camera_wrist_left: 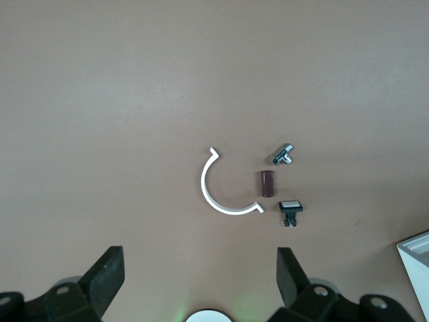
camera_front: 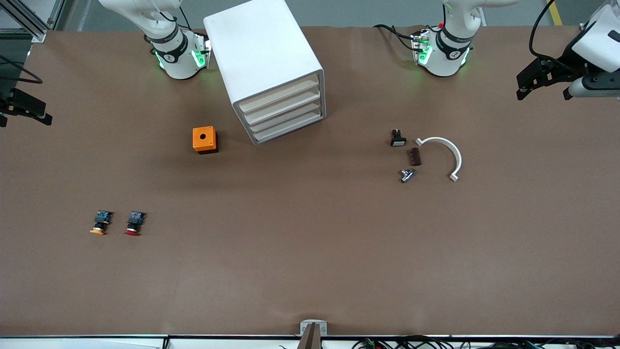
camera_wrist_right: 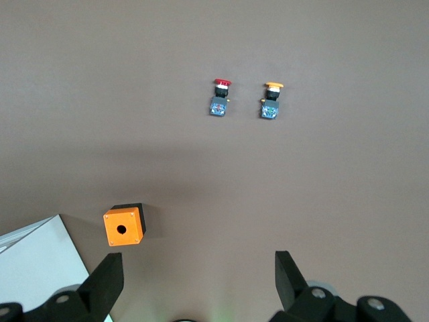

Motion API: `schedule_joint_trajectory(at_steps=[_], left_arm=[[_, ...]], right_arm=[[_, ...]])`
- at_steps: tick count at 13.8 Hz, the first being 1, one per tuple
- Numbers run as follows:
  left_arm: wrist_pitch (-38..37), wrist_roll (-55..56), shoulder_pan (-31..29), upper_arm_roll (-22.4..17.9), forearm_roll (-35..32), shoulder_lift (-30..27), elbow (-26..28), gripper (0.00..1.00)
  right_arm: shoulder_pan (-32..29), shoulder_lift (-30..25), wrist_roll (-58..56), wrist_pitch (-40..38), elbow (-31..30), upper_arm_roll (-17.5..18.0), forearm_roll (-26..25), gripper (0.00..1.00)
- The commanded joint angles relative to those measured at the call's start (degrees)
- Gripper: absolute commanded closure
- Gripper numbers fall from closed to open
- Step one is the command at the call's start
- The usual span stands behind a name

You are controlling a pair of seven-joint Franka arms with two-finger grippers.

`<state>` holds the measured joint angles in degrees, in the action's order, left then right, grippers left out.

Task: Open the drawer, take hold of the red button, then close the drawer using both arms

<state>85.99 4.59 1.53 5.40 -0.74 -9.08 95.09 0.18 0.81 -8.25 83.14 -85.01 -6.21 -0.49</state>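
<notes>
Brown tabletop (camera_front: 310, 252): your red button (camera_front: 133, 224) lies beside the orange button (camera_front: 100, 223), toward the right arm's end. Looks light, hard, roll-prone; pinch its black body. Left tool (camera_front: 545, 80) and right tool (camera_front: 22, 109) hang wide, empty.

On the table (camera_front: 310, 271) there are two mushroom buttons, one red (camera_front: 134, 223) and one orange (camera_front: 100, 223), one orange box (camera_front: 204, 139), one drawer cabinet (camera_front: 269, 68), one white arc (camera_front: 443, 156) and three small parts (camera_front: 408, 155).
</notes>
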Motion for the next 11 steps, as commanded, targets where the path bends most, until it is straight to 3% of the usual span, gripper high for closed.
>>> schedule_joint_trajectory(at_steps=[1, 4, 11], left_arm=[[0.6, -0.4, 0.1, -0.4, 0.0, 0.5, -1.0, 0.0], [0.5, 0.0, 0.1, -0.3, 0.0, 2.6, -3.8, 0.0], [-0.1, 0.7, 0.1, -0.3, 0.1, 3.6, -4.7, 0.0]], right_arm=[[0.3, -4.0, 0.1, 3.6, -5.1, 0.1, -1.2, 0.0], [0.3, -7.2, 0.6, 7.1, -10.3, -0.1, -0.4, 0.0], [0.7, -7.8, 3.7, 6.2, -10.3, -0.1, 0.9, 0.0]])
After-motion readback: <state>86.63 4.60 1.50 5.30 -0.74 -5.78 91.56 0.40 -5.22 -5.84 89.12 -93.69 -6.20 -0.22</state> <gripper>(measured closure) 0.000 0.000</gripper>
